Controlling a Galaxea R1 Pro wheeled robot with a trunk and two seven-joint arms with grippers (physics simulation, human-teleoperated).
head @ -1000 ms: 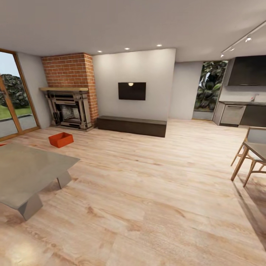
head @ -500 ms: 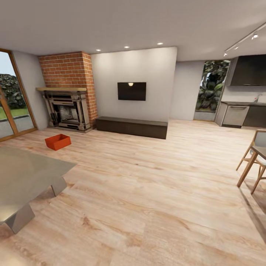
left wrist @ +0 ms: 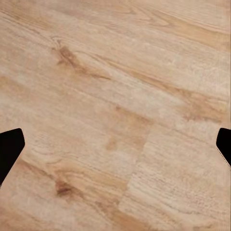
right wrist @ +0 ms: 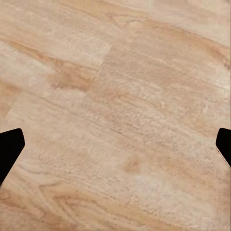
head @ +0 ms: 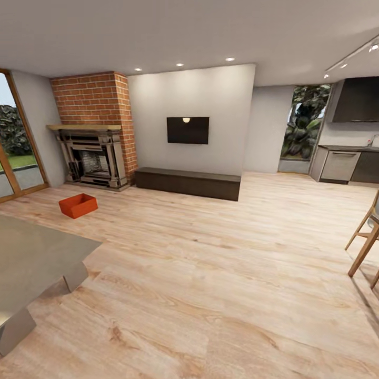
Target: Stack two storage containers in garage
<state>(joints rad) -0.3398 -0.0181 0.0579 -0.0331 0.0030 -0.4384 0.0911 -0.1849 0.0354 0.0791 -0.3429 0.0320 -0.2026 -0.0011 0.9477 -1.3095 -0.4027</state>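
Both grippers are hanging over bare wood-plank flooring (left wrist: 115, 96), seen from the wrist cameras: the left gripper (left wrist: 115, 144) is showing only its two dark fingertips (left wrist: 9, 147) at opposite edges of its picture, spread wide apart with nothing between them, and the right gripper (right wrist: 115, 144) is showing the same, its fingertips (right wrist: 9, 147) standing far apart over the planks and gripping nothing.

From the head camera, a low grey table (head: 31, 258) on angled metal legs is sitting nearest, at the left edge of a wide living room. Across an open stretch of light floor, wooden chair legs (head: 364, 242) are poking in at the right.

Farther back on the left, one red-orange storage container (head: 78, 205) is lying open-topped on the planks, well apart from the table and a short way in front of a brick fireplace (head: 95, 137). Beside the fireplace, a long dark bench (head: 187, 181) is running along the foot of a white wall, under a black wall-mounted screen (head: 188, 130). A glass door (head: 16, 152) with a wooden frame is giving onto greenery at far left, and grey kitchen units (head: 347, 164) are standing at far right.
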